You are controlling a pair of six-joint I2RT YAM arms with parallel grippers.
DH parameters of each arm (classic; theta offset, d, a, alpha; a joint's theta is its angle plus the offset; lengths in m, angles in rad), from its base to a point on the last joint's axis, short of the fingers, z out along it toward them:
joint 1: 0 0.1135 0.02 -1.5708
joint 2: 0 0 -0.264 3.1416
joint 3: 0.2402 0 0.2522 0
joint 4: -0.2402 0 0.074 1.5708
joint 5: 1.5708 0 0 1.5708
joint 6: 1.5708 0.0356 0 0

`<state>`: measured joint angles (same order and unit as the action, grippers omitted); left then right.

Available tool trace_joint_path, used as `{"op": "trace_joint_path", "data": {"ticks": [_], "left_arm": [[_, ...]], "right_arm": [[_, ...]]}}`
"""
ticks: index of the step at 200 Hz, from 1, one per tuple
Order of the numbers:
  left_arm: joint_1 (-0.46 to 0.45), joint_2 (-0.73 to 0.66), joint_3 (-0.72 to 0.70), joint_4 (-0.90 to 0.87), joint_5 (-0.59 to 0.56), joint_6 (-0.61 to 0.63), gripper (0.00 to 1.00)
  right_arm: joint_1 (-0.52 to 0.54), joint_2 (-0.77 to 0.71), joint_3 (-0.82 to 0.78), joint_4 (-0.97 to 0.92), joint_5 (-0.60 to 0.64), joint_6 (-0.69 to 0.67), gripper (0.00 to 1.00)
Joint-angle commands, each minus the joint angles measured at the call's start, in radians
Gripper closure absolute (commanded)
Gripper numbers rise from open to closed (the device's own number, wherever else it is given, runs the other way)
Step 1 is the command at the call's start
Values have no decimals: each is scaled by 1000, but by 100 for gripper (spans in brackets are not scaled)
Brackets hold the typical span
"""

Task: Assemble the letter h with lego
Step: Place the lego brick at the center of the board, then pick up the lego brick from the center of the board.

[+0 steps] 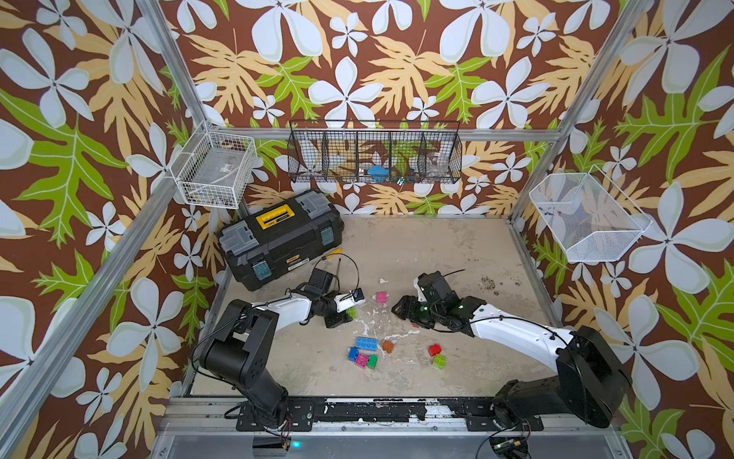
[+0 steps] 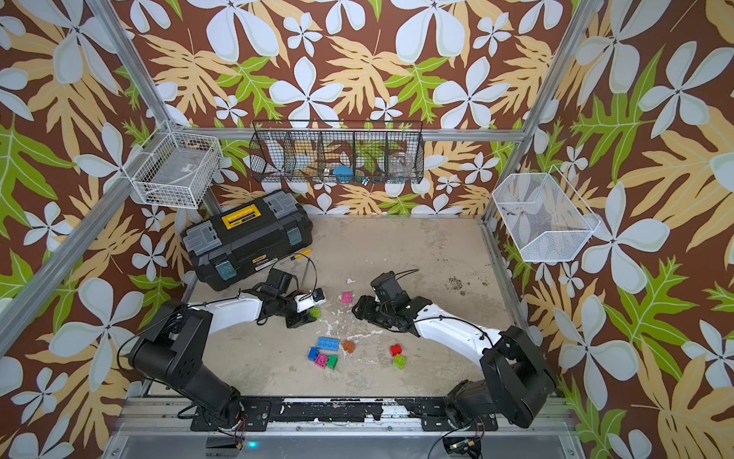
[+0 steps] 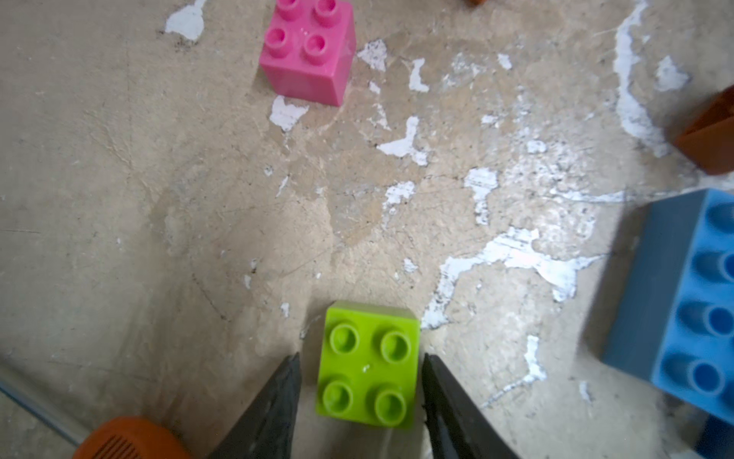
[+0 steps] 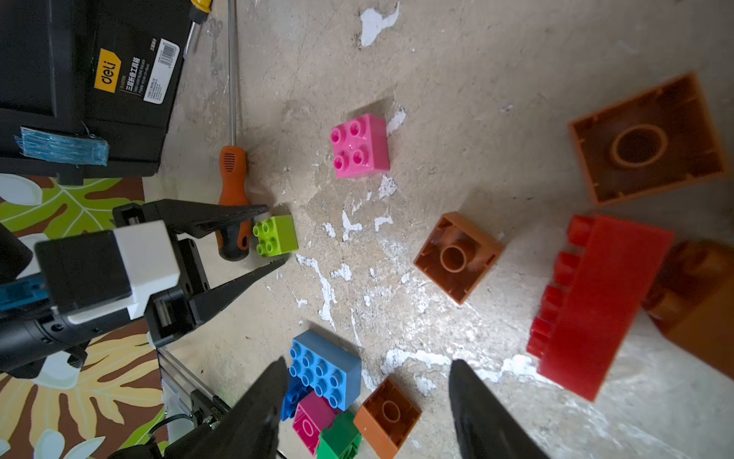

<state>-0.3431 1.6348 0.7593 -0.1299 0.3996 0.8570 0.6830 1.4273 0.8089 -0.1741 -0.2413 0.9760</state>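
The left gripper [image 4: 275, 234] stands open astride the lime brick [image 3: 367, 365], jaws clear of its side walls — nothing held. The brick is likely light, rigid and slick: grip the flat sides, not the studs. The screwdriver [image 4: 232, 198] lies just beside it; bare floor [image 3: 198, 198] opens toward the pink brick [image 3: 310, 51]. The right gripper [image 4: 367, 361] is open and empty. Other lego [image 1: 362, 359] lies loose nearby — no letter h yet.
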Motion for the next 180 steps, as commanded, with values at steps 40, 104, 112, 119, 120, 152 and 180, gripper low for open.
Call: {"op": "trace_joint_path", "data": {"ticks": [40,104,112,119,120,152,180], "left_arm": [[38,-57,122,-172,74,-91,35],[438,-276,81,-273,367,-227,22],[493,-277,58,-250,364,-271,22],[545,-274,34,-224,362,-308,22],[551,-274,30,-222,361,-312,22],[665,-264,-51,-95,212,-373,21],[666,-294,-143,10,144,-399,18]], "right_arm": [[68,120,130,-56,63,-115,35],[214,451,502,-166,193,-305,36],[228,490,544,-178,207,-332,36],[240,523,577,-188,224,-356,37],[243,528,584,-191,226,-359,37],[287,660,741,-291,344,-427,38],[288,720,788,-324,392,-441,40]]}}
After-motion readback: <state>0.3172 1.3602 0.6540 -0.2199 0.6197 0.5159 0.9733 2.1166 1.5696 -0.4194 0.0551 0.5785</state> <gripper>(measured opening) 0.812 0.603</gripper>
